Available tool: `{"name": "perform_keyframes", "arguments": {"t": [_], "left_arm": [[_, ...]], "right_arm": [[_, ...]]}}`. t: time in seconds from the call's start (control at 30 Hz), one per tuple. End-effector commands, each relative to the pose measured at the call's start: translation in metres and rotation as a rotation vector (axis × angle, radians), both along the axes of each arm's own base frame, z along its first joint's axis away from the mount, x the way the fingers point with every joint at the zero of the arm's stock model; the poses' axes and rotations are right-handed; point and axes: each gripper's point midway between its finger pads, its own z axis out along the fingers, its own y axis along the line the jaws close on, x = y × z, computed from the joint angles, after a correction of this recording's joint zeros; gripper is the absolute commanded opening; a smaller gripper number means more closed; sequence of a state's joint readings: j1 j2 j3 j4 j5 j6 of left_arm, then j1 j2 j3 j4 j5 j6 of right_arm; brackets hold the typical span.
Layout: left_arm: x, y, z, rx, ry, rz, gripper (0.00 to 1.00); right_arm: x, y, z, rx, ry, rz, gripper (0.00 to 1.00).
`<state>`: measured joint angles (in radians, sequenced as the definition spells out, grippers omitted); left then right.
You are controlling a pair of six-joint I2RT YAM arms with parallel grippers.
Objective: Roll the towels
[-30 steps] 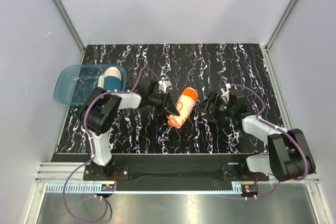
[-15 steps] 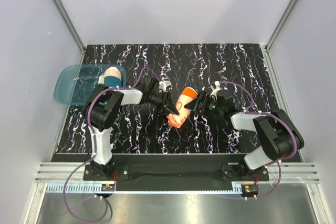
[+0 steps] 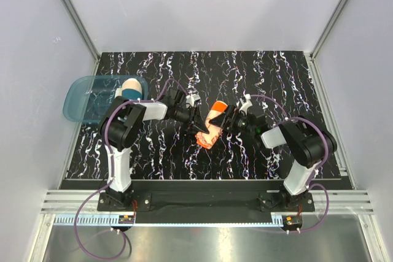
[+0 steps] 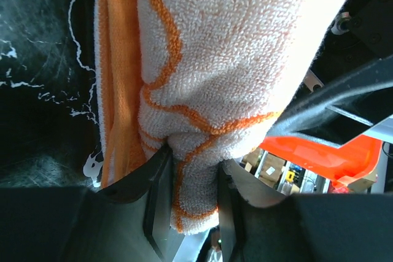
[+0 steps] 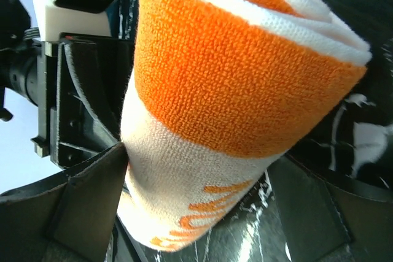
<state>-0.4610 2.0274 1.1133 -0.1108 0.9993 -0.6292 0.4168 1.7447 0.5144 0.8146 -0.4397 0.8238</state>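
Note:
The orange towel (image 3: 213,122) is a cream-and-orange roll lying slanted on the black marbled table (image 3: 282,78). My left gripper (image 3: 198,127) is shut on a fold at the roll's near end; in the left wrist view both fingers (image 4: 157,196) pinch the cream terry of the orange towel (image 4: 233,59). My right gripper (image 3: 229,121) stands open astride the roll's far end. In the right wrist view its left finger (image 5: 92,194) touches the orange towel (image 5: 233,84), while the right finger stands clear of it. The teal-blue towel (image 3: 129,91) lies rolled in the tray.
A translucent blue tray (image 3: 83,99) hangs over the table's left edge, holding the teal roll. Grey walls and metal frame rails enclose the table on three sides. Both arm bases sit at the near edge.
My right gripper has slid left, from a hand's width away to astride the orange roll. The left gripper keeps its pinch, and the roll has shifted slightly.

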Motion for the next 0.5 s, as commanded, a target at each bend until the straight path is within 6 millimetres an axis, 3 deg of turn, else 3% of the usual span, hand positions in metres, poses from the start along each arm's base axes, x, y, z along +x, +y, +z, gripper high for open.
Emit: {"name": "perform_keyframes", "arguments": {"t": [0.0, 0.1, 0.2, 0.33, 0.47], "left_arm": [[-0.003, 0.035, -0.086, 0.314, 0.027, 0.081, 0.29], [-0.004, 0.034, -0.087, 0.309, 0.034, 0.079, 0.29], [-0.004, 0.034, -0.086, 0.301, 0.033, 0.076, 0.30], [-0.006, 0.032, -0.085, 0.277, 0.050, 0.074, 0.30], [-0.005, 0.031, -0.082, 0.270, 0.041, 0.074, 0.32]], "right_arm": [[0.002, 0.017, -0.003, 0.032, -0.018, 0.028, 1.00], [-0.001, 0.024, -0.011, 0.055, -0.007, 0.041, 0.97], [-0.005, 0.029, -0.018, 0.093, -0.001, 0.046, 0.83], [-0.008, 0.034, -0.015, 0.163, -0.014, 0.051, 0.49], [-0.007, 0.036, -0.011, 0.180, -0.018, 0.056, 0.26]]}}
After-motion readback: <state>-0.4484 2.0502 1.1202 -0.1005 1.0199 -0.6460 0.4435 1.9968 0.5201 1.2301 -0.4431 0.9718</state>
